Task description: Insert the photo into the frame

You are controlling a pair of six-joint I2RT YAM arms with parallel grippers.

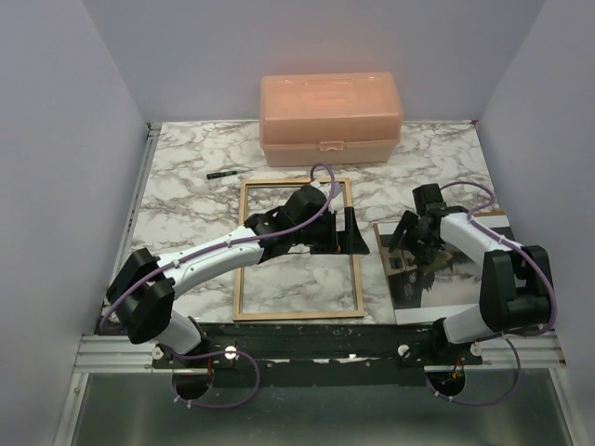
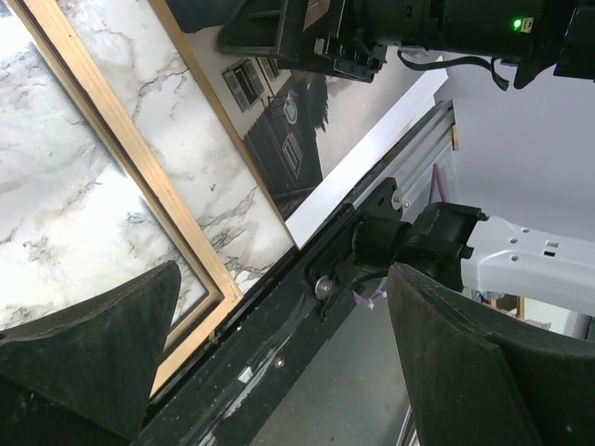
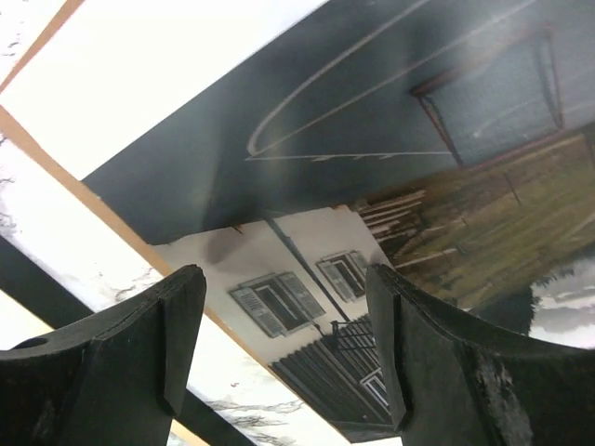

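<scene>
Light wood faces up on the frame [image 2: 121,153], lying flat on the marble table [image 1: 186,200] beneath the left gripper [image 1: 353,232], jaws spread and empty. Just right of it, the photo [image 1: 446,290] lies picture-up under the right gripper [image 1: 409,238], likewise spread, holding nothing.

One frame [image 1: 297,316], one photo [image 1: 418,290], one peach lidded box [image 1: 330,116], one small dark pen [image 1: 220,174] on one bench [image 1: 186,200] — and two arms, left arm [image 1: 209,253], right arm [image 1: 469,232].

White arms [image 1: 209,255], black joints [image 1: 141,295]; purple cables [image 1: 322,171].
</scene>
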